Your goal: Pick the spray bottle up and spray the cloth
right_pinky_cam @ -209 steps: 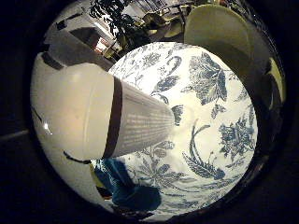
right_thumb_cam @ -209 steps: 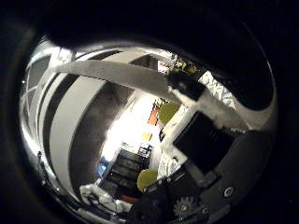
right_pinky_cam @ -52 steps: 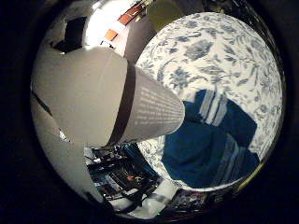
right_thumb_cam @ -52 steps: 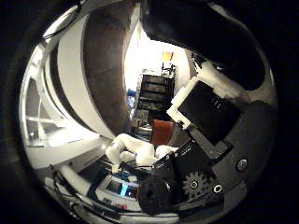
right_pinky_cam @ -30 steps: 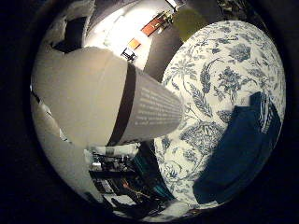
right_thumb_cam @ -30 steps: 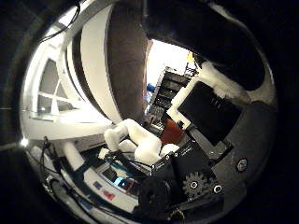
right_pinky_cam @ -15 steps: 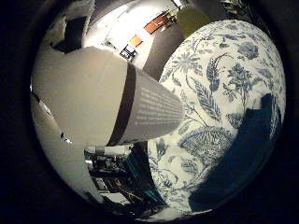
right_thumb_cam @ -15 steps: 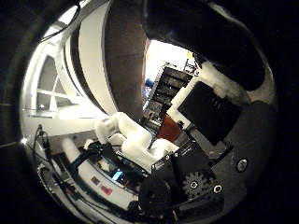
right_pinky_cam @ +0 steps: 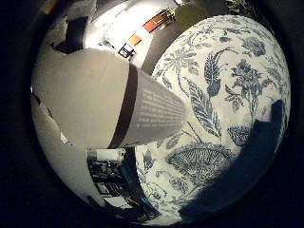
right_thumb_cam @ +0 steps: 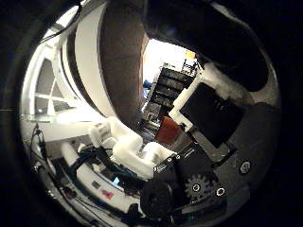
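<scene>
Right little finger side palm view: the spray bottle (right_pinky_cam: 109, 102) fills the left of the frame, close against the palm, so the pickup looks done; spraying appears to remain. Its long axis runs from upper left toward the centre, narrowing over the floral tablecloth (right_pinky_cam: 213, 95). The dark blue cloth (right_pinky_cam: 247, 161) lies at the lower right edge. In the thumb side view only parts of the hand (right_thumb_cam: 199, 142) and the room are seen.
</scene>
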Motion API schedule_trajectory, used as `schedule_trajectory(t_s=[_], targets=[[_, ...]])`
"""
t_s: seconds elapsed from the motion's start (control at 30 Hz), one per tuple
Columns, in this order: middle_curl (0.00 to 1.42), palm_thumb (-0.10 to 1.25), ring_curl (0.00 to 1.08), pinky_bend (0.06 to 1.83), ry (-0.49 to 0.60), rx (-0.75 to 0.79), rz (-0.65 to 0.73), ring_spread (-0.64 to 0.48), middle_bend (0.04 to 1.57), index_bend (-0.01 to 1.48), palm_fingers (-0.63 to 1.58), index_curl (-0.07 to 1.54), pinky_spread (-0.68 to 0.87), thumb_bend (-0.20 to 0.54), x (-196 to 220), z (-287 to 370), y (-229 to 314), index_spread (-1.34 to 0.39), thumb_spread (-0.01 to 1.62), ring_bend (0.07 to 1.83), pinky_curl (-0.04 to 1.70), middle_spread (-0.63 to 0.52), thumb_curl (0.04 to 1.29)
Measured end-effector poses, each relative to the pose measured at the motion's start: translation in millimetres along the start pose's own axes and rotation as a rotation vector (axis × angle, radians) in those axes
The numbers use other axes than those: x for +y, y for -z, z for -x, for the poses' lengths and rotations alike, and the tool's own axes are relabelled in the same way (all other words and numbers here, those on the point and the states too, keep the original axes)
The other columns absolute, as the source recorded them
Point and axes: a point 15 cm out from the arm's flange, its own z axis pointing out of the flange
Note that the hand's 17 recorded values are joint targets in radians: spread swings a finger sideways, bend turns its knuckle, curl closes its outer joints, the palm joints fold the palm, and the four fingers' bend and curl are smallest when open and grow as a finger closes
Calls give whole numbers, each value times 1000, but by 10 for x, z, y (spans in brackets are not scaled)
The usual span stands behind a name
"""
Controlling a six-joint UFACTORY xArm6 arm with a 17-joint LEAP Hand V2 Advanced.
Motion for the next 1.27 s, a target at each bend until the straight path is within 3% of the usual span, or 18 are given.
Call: schedule_trajectory(t_s=[0.2,0.3,0.4,0.47,0.57,0.8,1.07,1.27], targets=[[598,906,712,985,-6,15,-8,-199,1305,935,1072,661,-262,-35,-4,-35,24,-193,830,1291,1160,-76,721],[591,899,693,1009,0,45,-17,-223,1169,566,597,630,-363,-32,-30,-54,48,-250,705,1277,1066,-118,719],[570,879,657,894,5,50,-11,-237,1050,394,347,562,-380,-26,-39,-40,53,-305,816,1260,995,-134,681],[557,834,640,742,6,53,-9,-236,982,401,160,556,-296,-32,-52,-18,52,-315,921,1191,965,-136,637],[503,780,562,649,1,53,-4,-181,833,381,30,516,-90,-34,-53,10,39,-300,986,995,902,-104,575],[415,732,448,522,18,64,-18,-57,596,261,49,439,291,-24,-110,170,102,-259,1025,754,719,-13,490],[370,720,364,429,34,101,-19,73,435,175,72,394,440,-26,-150,327,246,-226,1030,554,549,55,452],[362,715,335,423,39,170,-54,115,374,158,102,348,460,-24,-155,319,650,-217,1033,496,472,80,439]])
